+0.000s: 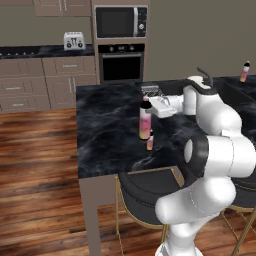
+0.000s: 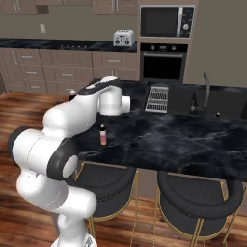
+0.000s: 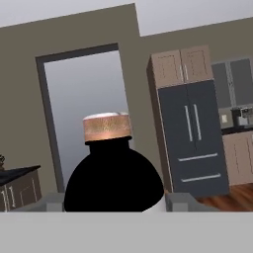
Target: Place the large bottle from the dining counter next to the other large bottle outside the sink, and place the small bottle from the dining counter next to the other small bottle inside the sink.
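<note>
There are four bottles: one large bottle held above and one small bottle on the near end of the black surface, one more bottle at the far right, and a small one in the sink. Two round black stools stand under the surface. On the far wall are one microwave, one oven and one toaster.

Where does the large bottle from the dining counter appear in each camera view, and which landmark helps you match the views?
Left base view: large bottle is held mid-frame above the dining counter, beside the small bottle.
Right base view: just its dark top peeks out left of the arm.
Hand view: it looms at bottom centre.
Shared landmark in both base views: the microwave.
</note>
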Tool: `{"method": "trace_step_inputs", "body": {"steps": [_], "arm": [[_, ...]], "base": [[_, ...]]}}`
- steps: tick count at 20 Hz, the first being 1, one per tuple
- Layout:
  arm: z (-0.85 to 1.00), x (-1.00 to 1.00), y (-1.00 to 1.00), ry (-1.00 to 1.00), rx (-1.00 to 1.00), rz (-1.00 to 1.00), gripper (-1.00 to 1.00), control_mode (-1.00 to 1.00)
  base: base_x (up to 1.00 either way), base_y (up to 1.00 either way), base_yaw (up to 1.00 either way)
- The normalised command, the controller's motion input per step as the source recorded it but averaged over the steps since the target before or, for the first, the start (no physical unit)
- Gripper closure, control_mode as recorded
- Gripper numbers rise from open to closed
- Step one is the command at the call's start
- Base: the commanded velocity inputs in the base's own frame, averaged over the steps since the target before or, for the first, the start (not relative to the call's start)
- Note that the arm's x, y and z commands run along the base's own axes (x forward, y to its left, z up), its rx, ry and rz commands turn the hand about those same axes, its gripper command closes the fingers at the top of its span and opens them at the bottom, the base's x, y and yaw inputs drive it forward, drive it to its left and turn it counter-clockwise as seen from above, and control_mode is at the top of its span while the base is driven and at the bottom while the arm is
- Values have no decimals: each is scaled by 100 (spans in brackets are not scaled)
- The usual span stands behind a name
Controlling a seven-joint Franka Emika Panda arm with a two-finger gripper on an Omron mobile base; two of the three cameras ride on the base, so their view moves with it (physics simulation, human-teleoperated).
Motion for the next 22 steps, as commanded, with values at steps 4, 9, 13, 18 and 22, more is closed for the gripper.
{"method": "trace_step_inputs", "body": {"steps": [4, 9, 13, 18, 22], "arm": [[12, -59, 0, -6, 0, 0, 100, -100], [15, -48, 0, -3, 0, 0, 100, -100], [10, -41, 0, -3, 0, 0, 100, -100], [3, -32, 0, -5, 0, 0, 100, -100], [0, -13, 0, -2, 0, 0, 100, 100]], "base": [[0, 0, 0], [0, 0, 0], [0, 0, 0], [0, 0, 0], [-6, 0, 0]]}}
